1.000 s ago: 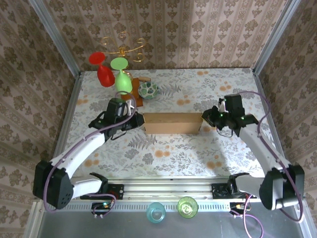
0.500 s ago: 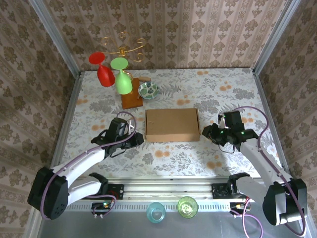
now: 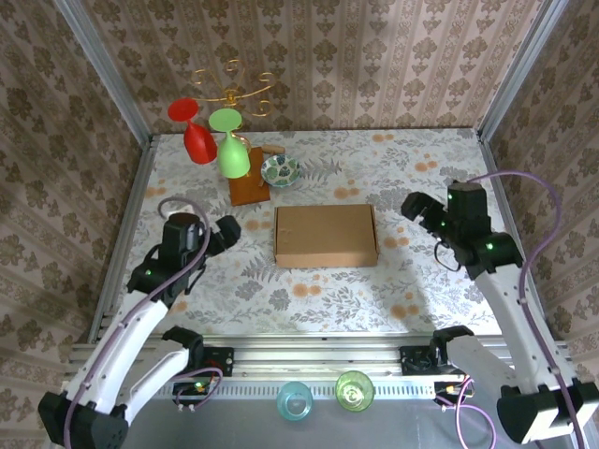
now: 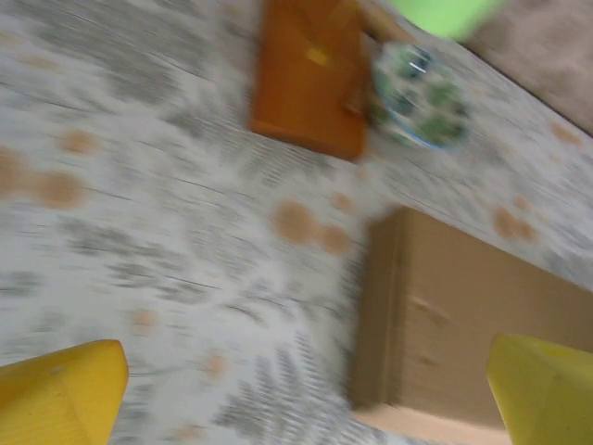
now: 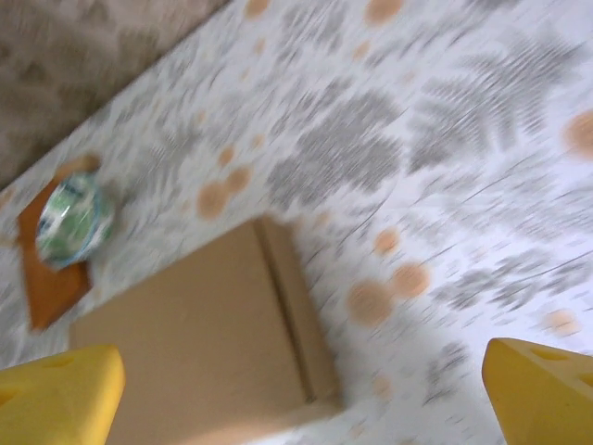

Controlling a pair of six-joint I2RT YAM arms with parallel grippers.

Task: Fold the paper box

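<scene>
The paper box (image 3: pixel 326 235) lies flat and closed in the middle of the table, a tan rectangle with its lid down. It also shows in the left wrist view as the paper box (image 4: pixel 473 324) and in the right wrist view as the paper box (image 5: pixel 195 343). My left gripper (image 3: pixel 225 231) is off to the box's left, apart from it, open and empty. My right gripper (image 3: pixel 418 211) hangs to the box's right, also apart, open and empty. Yellow fingertips (image 4: pixel 65 394) frame the blurred wrist views.
A reddish-brown wooden board (image 3: pixel 249 188) sits behind the box with a patterned bowl (image 3: pixel 280 170) beside it. A red glass (image 3: pixel 194 131) and a green glass (image 3: pixel 230 145) hang upside down from a gold rack at the back left. Two cups (image 3: pixel 325 398) sit below the table's near edge.
The box, standing on edge a second ago, has dropped flat with its lid closed. Both grippers have let go and pulled outward, the left to the left, the right up and right.
</scene>
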